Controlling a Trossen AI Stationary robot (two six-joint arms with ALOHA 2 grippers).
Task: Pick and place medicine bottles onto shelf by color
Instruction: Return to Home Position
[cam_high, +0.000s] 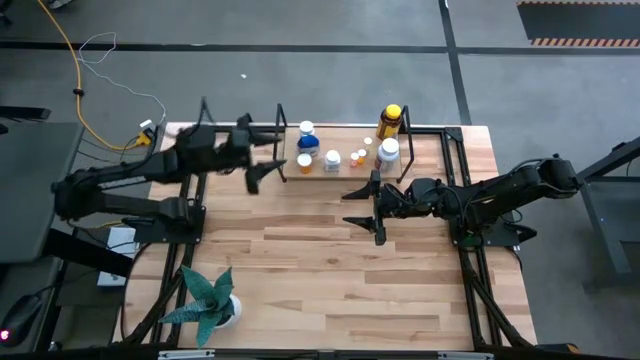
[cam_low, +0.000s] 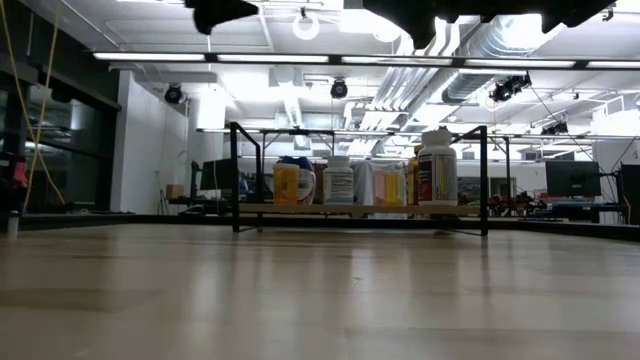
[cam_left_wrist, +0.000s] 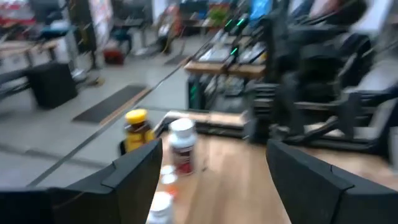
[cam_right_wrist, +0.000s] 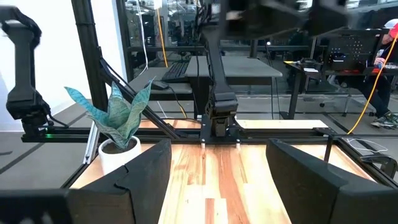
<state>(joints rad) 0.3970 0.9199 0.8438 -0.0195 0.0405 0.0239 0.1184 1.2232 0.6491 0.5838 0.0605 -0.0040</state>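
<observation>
The shelf (cam_high: 345, 172), a light-wood board on black legs, stands at the table's far middle. On it stand the medicine bottles: a white one with a blue cap (cam_high: 306, 134), two more white ones (cam_high: 308, 160) (cam_high: 389, 152), small orange vials (cam_high: 357, 157) and an amber one with a yellow cap (cam_high: 390, 120). The low view shows them in a row (cam_low: 437, 167). My left gripper (cam_high: 265, 152) hangs open beside the shelf's left end, holding nothing. My right gripper (cam_high: 352, 207) hangs open just near of the shelf's right half, also with nothing in it.
A potted green plant (cam_high: 210, 300) stands at the table's near left corner. Black arm frames run along both side edges (cam_high: 470, 270). Cables (cam_high: 100, 90) lie on the floor beyond the far left. Bare tabletop (cam_high: 340, 280) stretches between the shelf and the near edge.
</observation>
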